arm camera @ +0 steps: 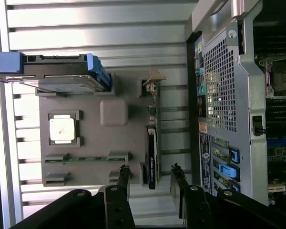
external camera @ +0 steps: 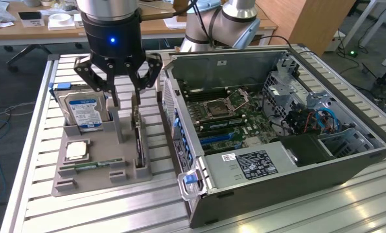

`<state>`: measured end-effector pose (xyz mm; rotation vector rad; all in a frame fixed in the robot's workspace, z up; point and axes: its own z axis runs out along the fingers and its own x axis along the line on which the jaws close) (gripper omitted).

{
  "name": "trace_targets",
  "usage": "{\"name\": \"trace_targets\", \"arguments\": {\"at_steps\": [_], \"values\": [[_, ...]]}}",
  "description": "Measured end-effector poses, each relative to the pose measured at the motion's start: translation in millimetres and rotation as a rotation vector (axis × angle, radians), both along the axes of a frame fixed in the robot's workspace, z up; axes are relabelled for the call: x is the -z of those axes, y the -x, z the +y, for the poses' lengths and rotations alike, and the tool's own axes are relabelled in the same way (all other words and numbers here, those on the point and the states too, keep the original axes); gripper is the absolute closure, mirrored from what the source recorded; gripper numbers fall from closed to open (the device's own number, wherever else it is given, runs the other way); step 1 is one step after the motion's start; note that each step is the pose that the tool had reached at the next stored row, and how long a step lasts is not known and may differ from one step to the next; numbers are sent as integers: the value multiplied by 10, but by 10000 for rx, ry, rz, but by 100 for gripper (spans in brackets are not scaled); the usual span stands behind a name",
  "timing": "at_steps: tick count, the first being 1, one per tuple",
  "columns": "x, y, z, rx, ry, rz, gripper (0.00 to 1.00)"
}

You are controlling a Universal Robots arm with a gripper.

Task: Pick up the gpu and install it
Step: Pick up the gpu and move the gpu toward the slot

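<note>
On the exterior view's left, a slatted metal bench (external camera: 34, 160) carries a grey tray (external camera: 92, 187) (arm camera: 93, 138). A hard drive (external camera: 82, 112) (arm camera: 62, 76) with a blue-and-white label stands upright at about eleven o'clock on the tray. A square silver processor chip (external camera: 76, 150) (arm camera: 62, 129) lies flat at about nine o'clock. A narrow green memory stick (external camera: 89, 166) (arm camera: 86, 159) lies on edge in its slot near seven o'clock.

At about three o'clock on the tray, along the side nearest the computer, the gpu (external camera: 140, 145) (arm camera: 151, 152) stands on its long edge in a slot, unlifted. The gripper (external camera: 126, 102) (arm camera: 149, 169) hangs from the arm (external camera: 111, 24) over the tray, at about twelve o'clock from the gpu in the exterior view. It is open. In the wrist view one dark finger (arm camera: 124, 174) shows on each side of the gpu's end, with a gap between each finger and the gpu, so neither touches it.

At about three o'clock from the tray, just beside it, a computer case (external camera: 296, 191) (arm camera: 224, 95) lies on its side with the panel off. Its green motherboard (external camera: 225, 116) faces up.
</note>
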<state>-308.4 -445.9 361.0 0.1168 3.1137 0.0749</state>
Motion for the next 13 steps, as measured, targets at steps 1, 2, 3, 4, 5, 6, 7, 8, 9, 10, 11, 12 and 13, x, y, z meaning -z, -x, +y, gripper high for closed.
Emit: {"name": "trace_targets", "arguments": {"at_steps": [1,2,3,4,5,6,7,8,9,10,11,12,13], "values": [[6,0,0,-1,0,0,53],[11,0,0,0,1,0,53],[17,0,0,0,0,0,53],[23,0,0,0,0,0,53],[29,0,0,0,1,0,53],[33,0,0,0,1,0,53],[34,0,0,0,2,1,53],[34,0,0,0,2,2,53],[34,0,0,0,2,2,53],[35,0,0,0,1,0,53],[37,0,0,0,1,0,53],[41,0,0,1,-2,-3,53],[45,0,0,0,-2,-3,53]]}}
